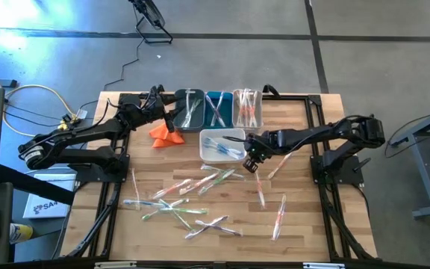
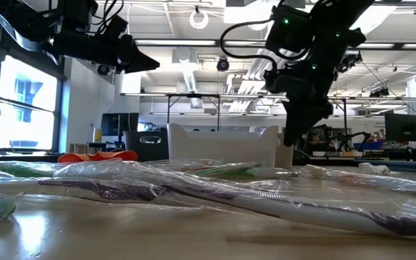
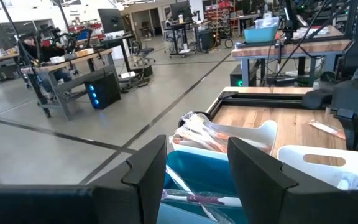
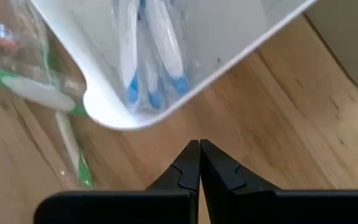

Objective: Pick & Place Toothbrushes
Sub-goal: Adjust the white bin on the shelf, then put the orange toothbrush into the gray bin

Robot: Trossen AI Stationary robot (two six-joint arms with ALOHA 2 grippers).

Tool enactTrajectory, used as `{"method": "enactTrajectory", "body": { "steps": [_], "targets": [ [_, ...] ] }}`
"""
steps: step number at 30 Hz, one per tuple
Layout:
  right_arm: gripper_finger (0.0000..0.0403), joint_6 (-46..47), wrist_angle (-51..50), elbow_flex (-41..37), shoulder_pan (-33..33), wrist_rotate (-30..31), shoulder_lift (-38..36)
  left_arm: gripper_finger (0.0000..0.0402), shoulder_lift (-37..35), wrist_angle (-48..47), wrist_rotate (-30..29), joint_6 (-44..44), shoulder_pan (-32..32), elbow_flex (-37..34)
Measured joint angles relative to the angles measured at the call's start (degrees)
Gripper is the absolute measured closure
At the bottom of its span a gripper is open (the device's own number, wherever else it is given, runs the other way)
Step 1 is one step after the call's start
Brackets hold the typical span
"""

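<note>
Wrapped toothbrushes [image 1: 181, 196] are lying scattered over the counter's [image 1: 304, 224] front half, leaving bare wood along its right edge. The right gripper [image 1: 251, 162], fingers pressed together and empty, is hovering beside the white bin's [image 1: 209, 137] corner, where blue-handled toothbrushes are lying. The left gripper [image 1: 157, 97], fingers spread, is waiting over the back bins.

Bright, even overhead light throughout; soft, short shadows on the pale wooden slatted tabletop [image 1: 304, 224]. From table height, strong backlight from ceiling strip lamps and a tall window, reducing both dark arms to silhouettes. Heavy foreground blur on the clear-wrapped toothbrushes [image 2: 193, 189]. Close wrist view soft, the white plastic bin [image 4: 241, 43] slightly washed out by glare.
</note>
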Motion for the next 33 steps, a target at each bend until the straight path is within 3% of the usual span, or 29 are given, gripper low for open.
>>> {"method": "enactTrajectory", "body": {
  "steps": [8,20,33],
  "targets": [
    [0.0400,0.01,7.66,-0.83,-0.04,-2.30,1.61,0.0235,0.00,-0.04,0.02,0.00,0.00,0.00],
    [0.0400,-1.21,10.23,-0.81,-0.04,-3.52,1.89,0.0235,0.00,-0.08,0.02,0.00,0.00,0.00],
    [0.0400,-1.77,-5.48,-0.76,-1.30,1.24,-2.99,0.0235,0.02,-0.31,0.02,0.00,0.00,0.00]
  ]
}}
